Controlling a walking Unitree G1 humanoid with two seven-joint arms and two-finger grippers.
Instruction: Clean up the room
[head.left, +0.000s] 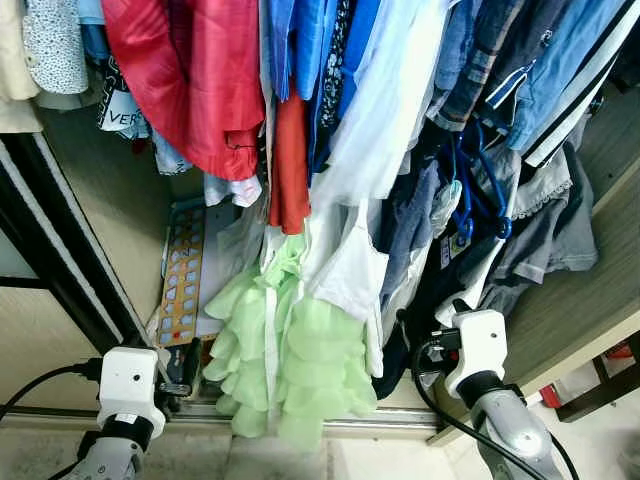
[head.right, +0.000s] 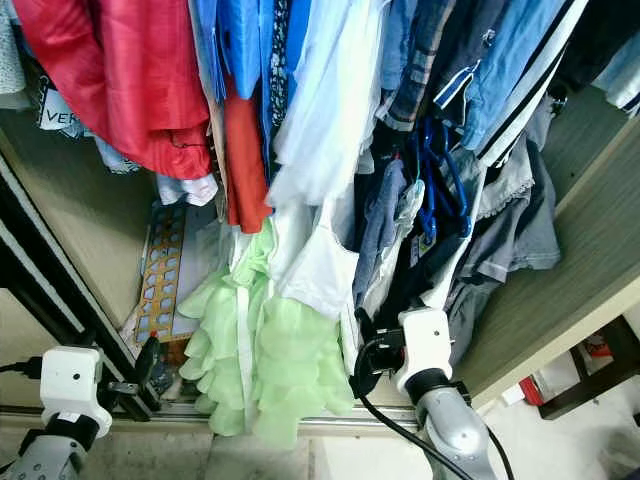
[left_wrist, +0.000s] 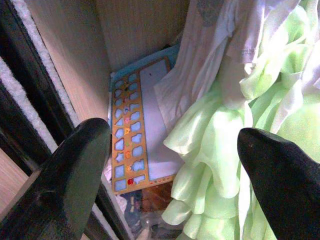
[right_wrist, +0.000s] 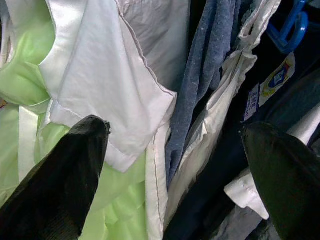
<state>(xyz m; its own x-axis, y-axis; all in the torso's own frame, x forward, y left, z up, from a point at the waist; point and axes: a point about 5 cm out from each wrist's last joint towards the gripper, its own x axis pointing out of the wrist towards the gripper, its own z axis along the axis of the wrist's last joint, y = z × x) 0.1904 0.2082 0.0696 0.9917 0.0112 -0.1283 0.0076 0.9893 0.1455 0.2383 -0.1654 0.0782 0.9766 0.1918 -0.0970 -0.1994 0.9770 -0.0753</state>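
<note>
An open wardrobe is packed with hanging clothes: a red top, blue shirts, a white garment and a pale green ruffled dress that reaches down to the floor rail. My left gripper is open, low at the wardrobe's left corner. It faces a flat puzzle board that leans against the side wall beside the green dress. My right gripper is open just in front of the white garment, a blue-grey one and dark clothes. Nothing is between either pair of fingers.
Dark sliding-door frames stand to the left of the left gripper. A metal floor rail runs along the wardrobe's front. Blue hangers dangle among the dark clothes. The wooden side panel closes the right side, with a dark furniture leg beyond it.
</note>
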